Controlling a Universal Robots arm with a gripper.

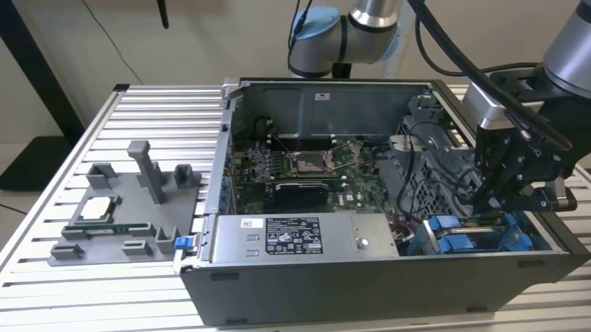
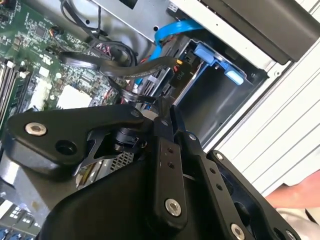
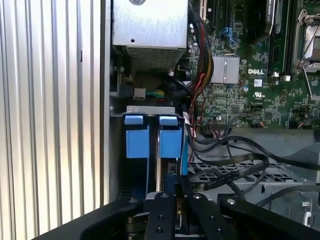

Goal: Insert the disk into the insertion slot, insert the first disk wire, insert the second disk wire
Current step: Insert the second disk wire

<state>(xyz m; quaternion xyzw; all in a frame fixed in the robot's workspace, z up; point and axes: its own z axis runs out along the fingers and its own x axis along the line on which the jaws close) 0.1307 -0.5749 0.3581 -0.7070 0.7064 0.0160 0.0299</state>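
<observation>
1. Where the arm reaches down into the open computer case (image 1: 369,207), the gripper (image 1: 494,200) hangs over the corner of the case at the exterior view's right, just above the blue drive carriers (image 1: 461,238).
2. Gripper state: the fingers (image 3: 165,210) stand close together, almost touching. Whether they pinch a cable between them cannot be told from any view.
3. In the second wrist view, a flat black cable (image 2: 130,67) runs right up to the fingertips (image 2: 162,117), beside a blue ribbon cable (image 2: 170,32).
4. The insertion slot (image 3: 150,150) is the grey sheet-metal bay directly beneath the gripper, at the case wall next to the ribbed counter (image 3: 50,125).
5. Two blue plastic tabs (image 3: 136,140) stand side by side in the bay in the first wrist view. The disk itself cannot be made out behind them.
6. In the second wrist view, the bay (image 2: 220,95) shows as a dark grey cavity with blue trim at its mouth.
7. A silver labelled power-supply box (image 1: 295,238) sits along the case's near wall, beside the bay.
8. A green motherboard (image 1: 305,173) lies on the case floor.
9. A grey parts fixture (image 1: 124,214) stands on the counter at the exterior view's left, well apart from the gripper.
</observation>
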